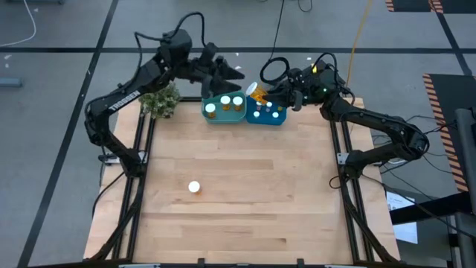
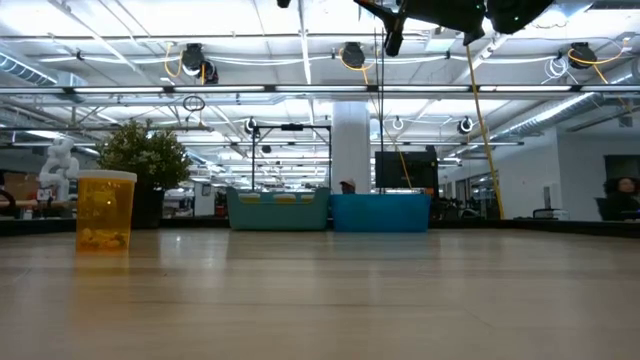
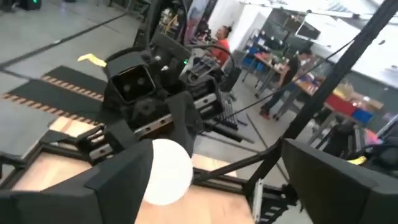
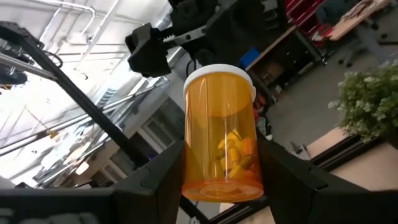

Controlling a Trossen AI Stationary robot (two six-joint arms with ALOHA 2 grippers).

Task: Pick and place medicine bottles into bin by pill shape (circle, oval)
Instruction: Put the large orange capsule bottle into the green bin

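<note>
Medicine bottles are spread over three places, taking the teal tub (image 1: 224, 109) as the landmark. Three white-capped bottles (image 1: 224, 103) stand inside the teal tub itself. More white caps (image 1: 266, 112) show in the blue tub (image 1: 265, 117), which touches the teal tub on the side toward the right arm. One lone bottle (image 1: 194, 187) stands upright on the bare wooden table (image 1: 238, 201), well away from the teal tub toward the near edge; in the low view its orange body (image 2: 105, 210) shows small yellow pills lying at the bottom.

A further orange bottle (image 1: 256, 94) is tilted in the air just above the seam where the blue tub meets the teal tub. The right gripper (image 1: 277, 94) has its two fingers closed on this bottle's sides; the right wrist view shows the held bottle (image 4: 220, 139) with its white cap pointing away from the wrist and yellow and orange elongated pills inside.

The left gripper (image 1: 229, 75) hangs just behind the teal tub, on its far side, with its fingers spread apart and nothing between them. A small green plant (image 1: 160, 100) sits beside the teal tub on the left arm's side.

White lettering along the left arm (image 1: 125, 97) reads TROSSEN. No label text can be read on any bottle.
</note>
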